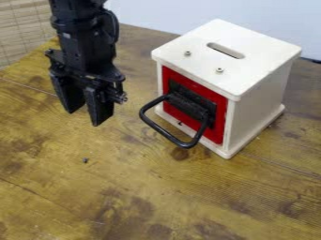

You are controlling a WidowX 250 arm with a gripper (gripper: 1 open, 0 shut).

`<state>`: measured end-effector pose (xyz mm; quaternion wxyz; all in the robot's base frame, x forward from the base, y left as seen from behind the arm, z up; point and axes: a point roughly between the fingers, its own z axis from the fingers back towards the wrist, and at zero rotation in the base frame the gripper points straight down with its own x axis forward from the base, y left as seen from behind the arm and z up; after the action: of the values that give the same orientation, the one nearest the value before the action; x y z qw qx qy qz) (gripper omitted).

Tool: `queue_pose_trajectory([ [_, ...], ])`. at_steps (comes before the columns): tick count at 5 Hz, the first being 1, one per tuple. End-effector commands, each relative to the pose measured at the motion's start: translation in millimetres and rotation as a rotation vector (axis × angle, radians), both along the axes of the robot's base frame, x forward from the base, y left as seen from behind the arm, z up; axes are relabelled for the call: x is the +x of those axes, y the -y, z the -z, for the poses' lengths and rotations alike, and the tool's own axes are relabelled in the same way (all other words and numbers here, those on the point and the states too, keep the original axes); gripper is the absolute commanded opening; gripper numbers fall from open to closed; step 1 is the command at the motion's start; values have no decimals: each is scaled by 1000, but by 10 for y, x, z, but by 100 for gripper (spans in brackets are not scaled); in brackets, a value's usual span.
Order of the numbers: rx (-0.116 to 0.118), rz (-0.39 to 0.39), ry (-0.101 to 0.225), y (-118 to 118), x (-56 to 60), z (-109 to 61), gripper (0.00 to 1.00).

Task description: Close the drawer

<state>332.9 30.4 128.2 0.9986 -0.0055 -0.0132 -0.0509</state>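
Your red drawer (194, 105) faces the open end effector (84, 101).
Beside your end effector, its fingers spread with a gap between, you have the drawer's square red front, dark and recessed at the centre, with a big black loop handle (175, 124) jutting out, set in a white box (238, 75) on the wooden counter (126, 187).
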Motion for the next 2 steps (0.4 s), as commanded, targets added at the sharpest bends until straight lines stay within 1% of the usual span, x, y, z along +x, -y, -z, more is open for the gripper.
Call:
queue_pose_trajectory([
  [1, 3, -37, 69, -104, -12, -255, 0],
  [2, 2, -52, 52, -145, -23, -238, 0],
])
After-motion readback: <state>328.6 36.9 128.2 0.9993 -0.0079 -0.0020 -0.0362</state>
